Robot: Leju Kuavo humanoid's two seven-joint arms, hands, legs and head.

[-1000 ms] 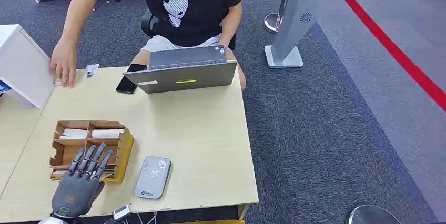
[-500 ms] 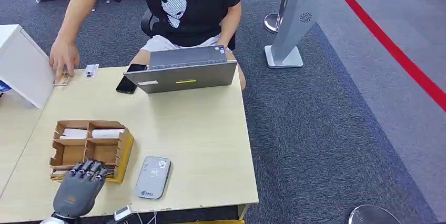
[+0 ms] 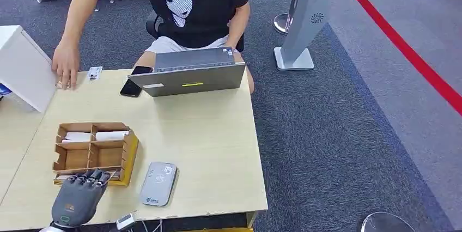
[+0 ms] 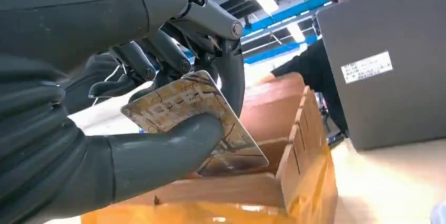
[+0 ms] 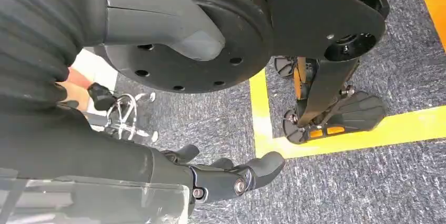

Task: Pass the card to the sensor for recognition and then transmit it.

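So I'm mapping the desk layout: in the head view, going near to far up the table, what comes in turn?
Left hand, then wooden organizer, then laptop, then the seated person.

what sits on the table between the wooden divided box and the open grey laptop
Nothing: bare tabletop separates the wooden divided box from the open grey laptop, in the head view.

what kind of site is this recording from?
Probably a mock hotel front desk in an office or lab: a person at a laptop, a card reader on the desk, and a stanchion base on grey carpet.
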